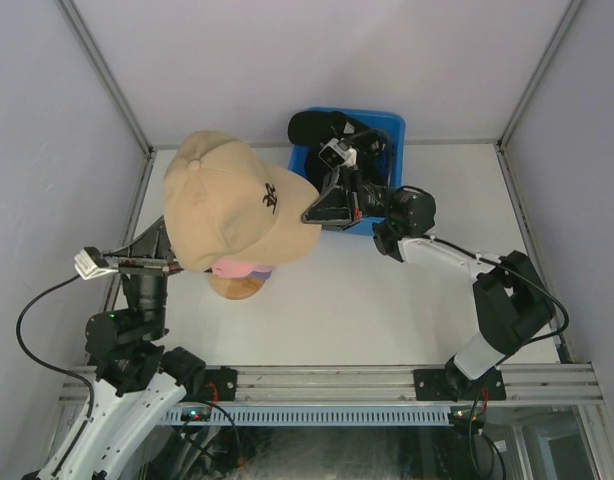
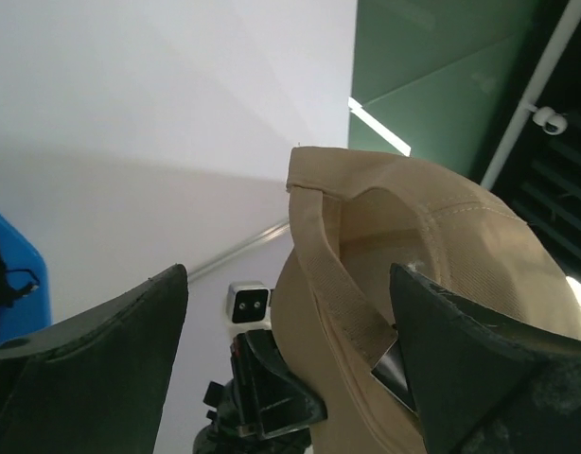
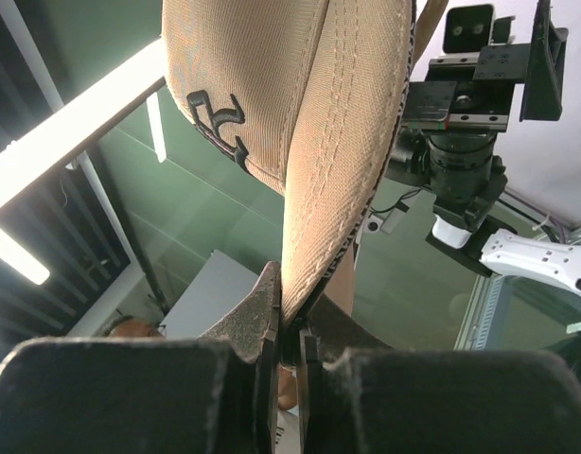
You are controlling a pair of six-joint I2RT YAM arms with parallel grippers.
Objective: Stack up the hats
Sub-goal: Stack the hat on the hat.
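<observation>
The tan cap (image 1: 227, 200) hangs over the pink cap (image 1: 232, 267), its brim clamped in the closed right pincer (image 3: 289, 317). The left pincer (image 2: 289, 284) gapes open at its rear. The cap looks light, its crown floppy; the stiffer brim looks the surest hold.

HIDDEN | pink hat (image 1: 231, 267): all but 6 o'clock edge under tan hat (image 1: 227, 200) | blue bin (image 1: 392, 125): partly behind right arm (image 1: 412, 210)

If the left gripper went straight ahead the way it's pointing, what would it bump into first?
Probably the tan cap. Its open back sits right in front of the open left gripper, a bit toward one finger, though depth is hard to judge.
</observation>
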